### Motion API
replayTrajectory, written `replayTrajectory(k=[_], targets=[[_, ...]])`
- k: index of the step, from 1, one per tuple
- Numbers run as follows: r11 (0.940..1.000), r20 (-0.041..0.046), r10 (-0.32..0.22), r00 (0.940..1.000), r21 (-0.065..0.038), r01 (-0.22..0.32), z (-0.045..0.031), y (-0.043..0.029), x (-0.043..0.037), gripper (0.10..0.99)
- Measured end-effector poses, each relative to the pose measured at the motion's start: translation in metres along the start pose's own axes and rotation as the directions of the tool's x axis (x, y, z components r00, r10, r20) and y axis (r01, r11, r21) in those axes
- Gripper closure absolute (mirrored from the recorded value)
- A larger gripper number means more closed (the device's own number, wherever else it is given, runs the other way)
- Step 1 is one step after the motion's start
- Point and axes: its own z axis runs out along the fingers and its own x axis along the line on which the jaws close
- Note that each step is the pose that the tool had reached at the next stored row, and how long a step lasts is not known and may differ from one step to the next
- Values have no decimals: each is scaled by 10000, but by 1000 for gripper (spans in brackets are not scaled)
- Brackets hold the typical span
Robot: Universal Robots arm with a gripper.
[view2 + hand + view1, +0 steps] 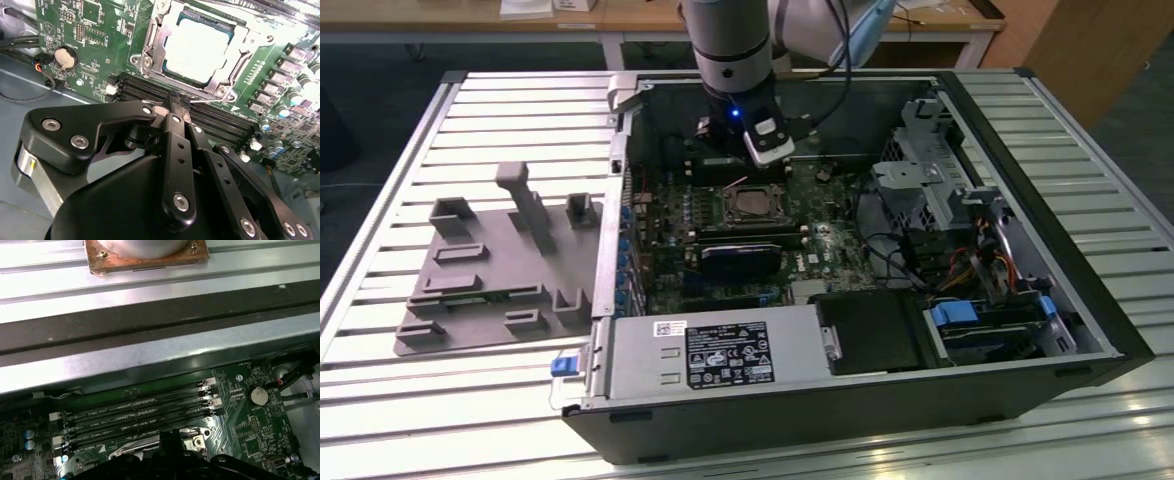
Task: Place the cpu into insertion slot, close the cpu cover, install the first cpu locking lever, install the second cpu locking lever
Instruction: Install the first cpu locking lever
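A slatted metal table (454,420) is carrying an open computer case (854,415), which is lying on its side with the insertion slot (750,205) facing upward near the middle of its floor. The arm (727,40) is reaching down into the case from its far side. A gray fixture (480,290) is sitting on the table outside the case, well apart from the slot toward the exterior view's left. A power supply (707,355) is occupying the case wall nearest that camera, apart from the slot. The green motherboard (90,30) is surrounding the slot on all sides. Long black memory slots (145,90) are running just beside one edge of the slot. The gripper (177,104) is hovering at that same edge, its fingers (172,145) drawn together; whether anything thin is caught between them cannot be told. The cpu cover (152,47) is lying flat over the slot, framing it. The cpu (197,50) is sitting inside the slot, its pale metal top showing through the cover's window. A coin battery (66,57) is sitting on the board, apart from the slot.
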Motion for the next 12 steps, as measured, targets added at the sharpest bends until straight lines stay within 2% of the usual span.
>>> replayTrajectory(k=[12], targets=[[9985,155,523,9985,169,-526,58,60,22,984]])
